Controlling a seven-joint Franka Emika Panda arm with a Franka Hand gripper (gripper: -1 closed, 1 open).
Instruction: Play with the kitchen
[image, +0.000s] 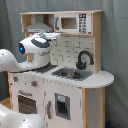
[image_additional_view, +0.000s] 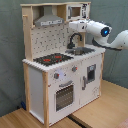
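**Arm reaching across the worktop, at the level of the tap**

We are observing the toy kitchen (image_additional_view: 60, 75) standing upright on a wooden floor (image_additional_view: 100, 112) against a grey curtain (image: 116, 45). In the second exterior view, the black-red hob (image_additional_view: 52, 59) is lying toward the second exterior view's left, and the sink (image_additional_view: 82, 51) with its black tap (image_additional_view: 74, 39) is sitting to the second exterior view's right. The grey hood (image_additional_view: 48, 20) is hanging over the hob, with the dotted backboard (image_additional_view: 50, 40) beneath it. The oven door (image_additional_view: 64, 95) is appearing shut.

We are seeing the arm (image_additional_view: 102, 32) entering from the second exterior view's right, with the gripper (image_additional_view: 71, 26) pointing at the backboard above the tap. In the first exterior view, the arm (image: 35, 50) is hiding most of the hob, and the tap (image: 84, 59) is standing clear beside it.

We cannot tell whether the fingers are spread or pressed together. We are judging that the wrist is being held high so as to pass over the tap without striking it.
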